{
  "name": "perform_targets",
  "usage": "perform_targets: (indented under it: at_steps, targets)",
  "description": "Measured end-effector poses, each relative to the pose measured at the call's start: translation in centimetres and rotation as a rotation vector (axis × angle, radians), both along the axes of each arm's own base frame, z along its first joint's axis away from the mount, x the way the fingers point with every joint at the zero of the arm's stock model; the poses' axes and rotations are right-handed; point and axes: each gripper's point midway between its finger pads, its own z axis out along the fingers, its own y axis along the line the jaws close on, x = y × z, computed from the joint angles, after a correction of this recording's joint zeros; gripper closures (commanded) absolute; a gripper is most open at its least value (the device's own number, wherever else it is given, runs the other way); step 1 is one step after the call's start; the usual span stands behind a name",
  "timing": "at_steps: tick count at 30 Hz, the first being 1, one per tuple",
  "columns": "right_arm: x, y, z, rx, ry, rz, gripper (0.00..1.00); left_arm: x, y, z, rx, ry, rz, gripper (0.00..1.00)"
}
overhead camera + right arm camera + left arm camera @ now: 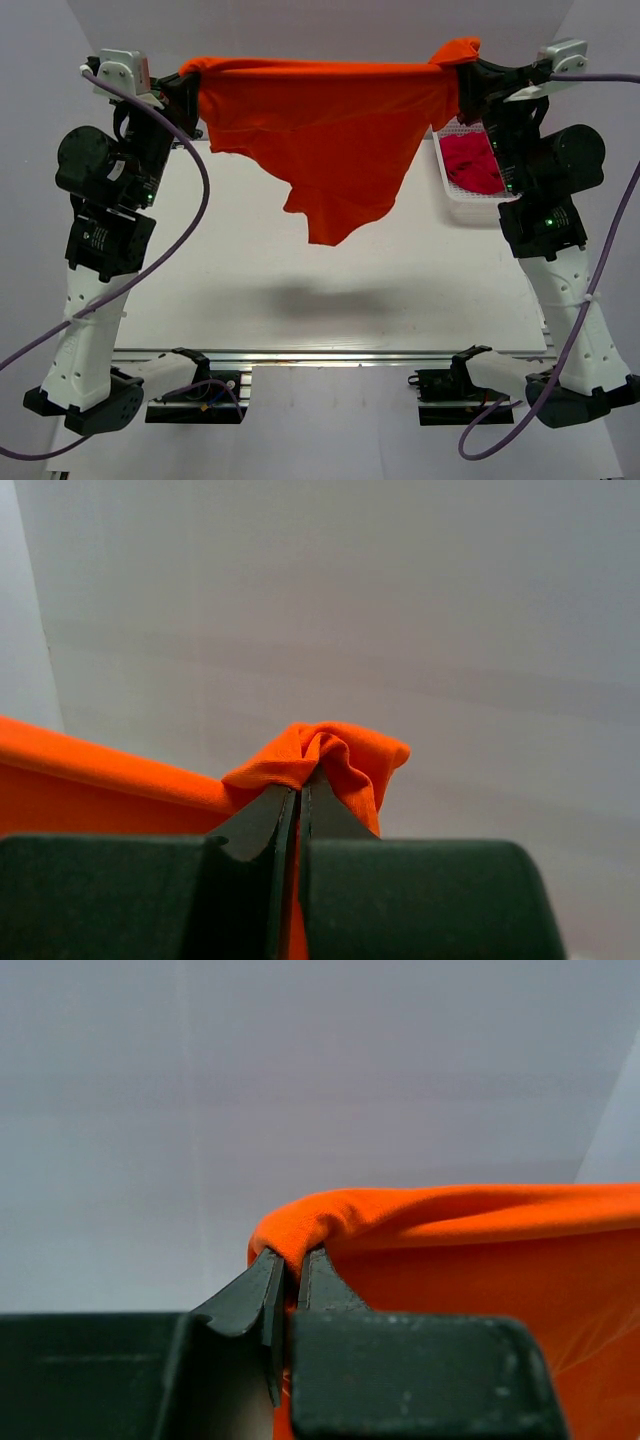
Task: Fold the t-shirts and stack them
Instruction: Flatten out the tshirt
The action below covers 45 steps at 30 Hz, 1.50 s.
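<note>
The left end effector [290, 1262] is pinched tight on one corner of the orange t-shirt [330, 130], and the right end effector [300, 780] is clamped on the opposite bunched corner. The single shirt hangs stretched between them across the upper middle of the top view, above the white bench [300, 290]. It is soft knit, its lower edge drooping to a point. One crumpled magenta garment [472, 165] lies in one white perforated basket [455, 207] at right.

A white perforated basket [465, 212] sits at the far right of the white table [250, 265]. An aluminium rail [330, 357] runs along the table's near edge, with plain pale walls [300, 25] behind.
</note>
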Motion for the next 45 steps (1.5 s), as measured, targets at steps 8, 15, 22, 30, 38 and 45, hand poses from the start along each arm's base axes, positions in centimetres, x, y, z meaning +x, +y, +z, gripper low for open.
perform_targets:
  at_steps: [8,15,22,30,38,45]
  targets:
    - [-4.3,-0.6,-2.0,-0.023,0.015,0.052,1.00,-4.4,-0.2,-3.0,0.034,0.016,-0.097,1.00]
    - [-7.1,-0.4,-6.2,-0.031,0.063,0.127,1.00,-7.5,-0.6,-6.7,0.019,0.041,-0.183,1.00]
    - [-1.4,0.4,-11.4,-0.023,0.220,0.069,1.00,-1.9,-0.6,-13.7,-0.014,0.231,-0.078,1.00]
    - [13.1,2.8,-29.2,-0.099,0.678,-0.104,1.00,8.8,-0.5,-32.3,0.036,0.698,0.159,1.00]
    - [21.4,5.2,-48.0,-0.215,1.095,-0.142,1.00,14.7,0.1,-51.9,0.164,1.149,0.257,1.00]
    - [27.1,5.8,-52.0,-0.238,1.146,-0.192,1.00,22.4,0.7,-52.5,0.146,1.132,0.252,0.98]
